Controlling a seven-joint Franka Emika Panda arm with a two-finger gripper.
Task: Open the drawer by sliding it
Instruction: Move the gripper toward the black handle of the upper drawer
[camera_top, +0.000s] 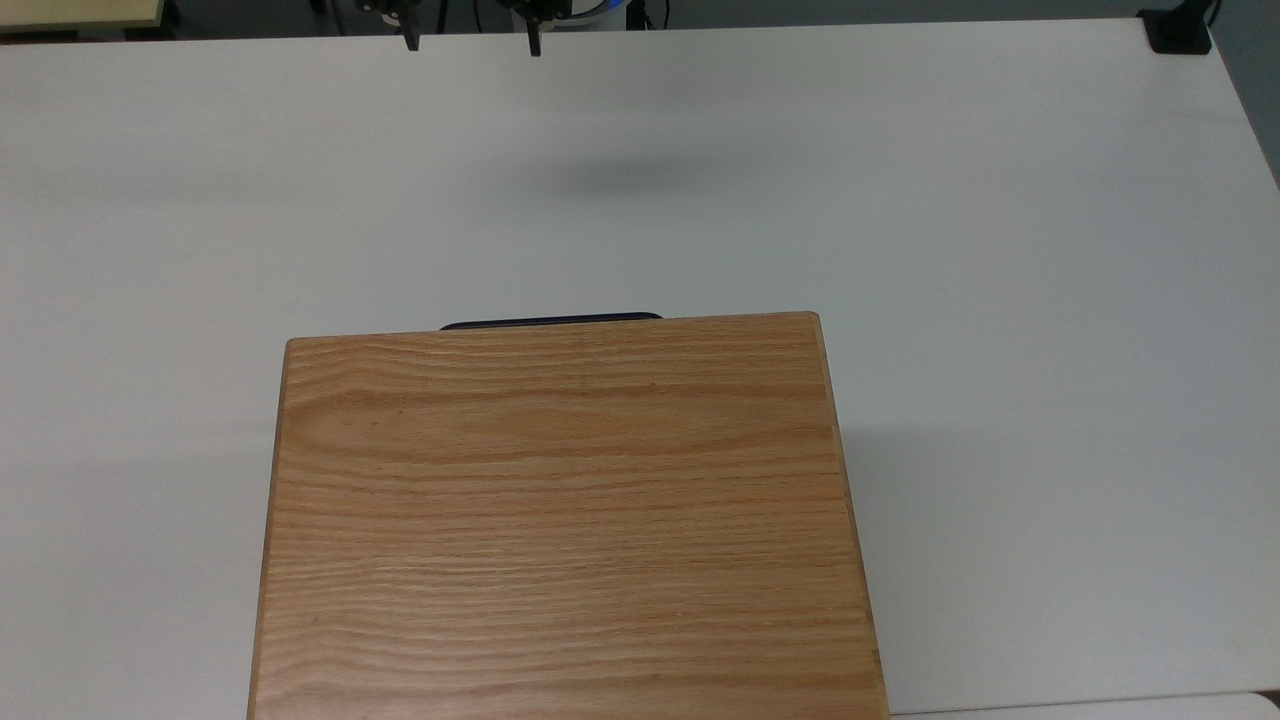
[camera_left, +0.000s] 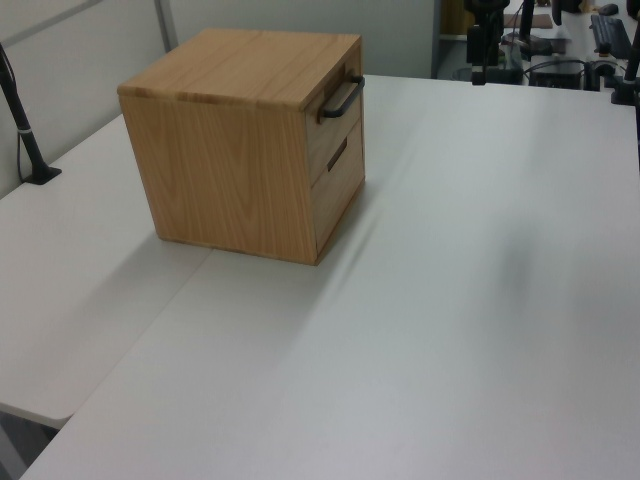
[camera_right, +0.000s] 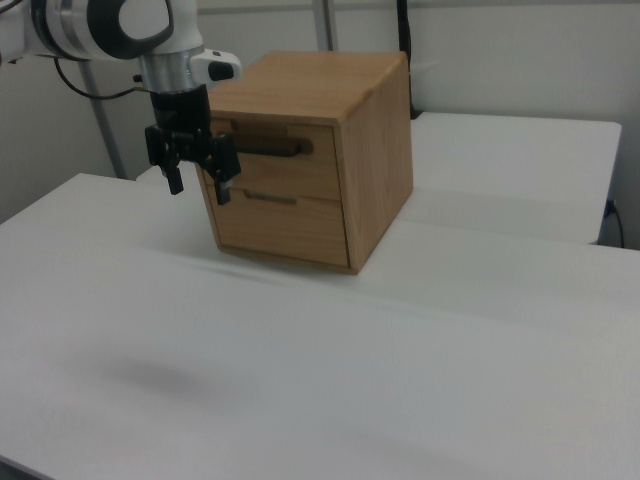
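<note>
On the white bench (camera_top: 1000, 250) sits an oak cabinet (camera_left: 240, 150); the drawer (camera_right: 280, 165) is its upper front, pushed in flush, black handle (camera_top: 550, 321) poking past the top edge in the top view. A second drawer front (camera_right: 285, 225) sits below it. Jaws (camera_right: 198, 185) spread wide, empty, hanging above the bench at the top view's upper edge (camera_top: 472, 42), well apart from the handle.

white arm (camera_right: 120, 25), black joints, black two-finger claw (camera_right: 197, 186)

Lab, white table (camera_top: 900, 200), robot arm (camera_right: 110, 25)
</note>
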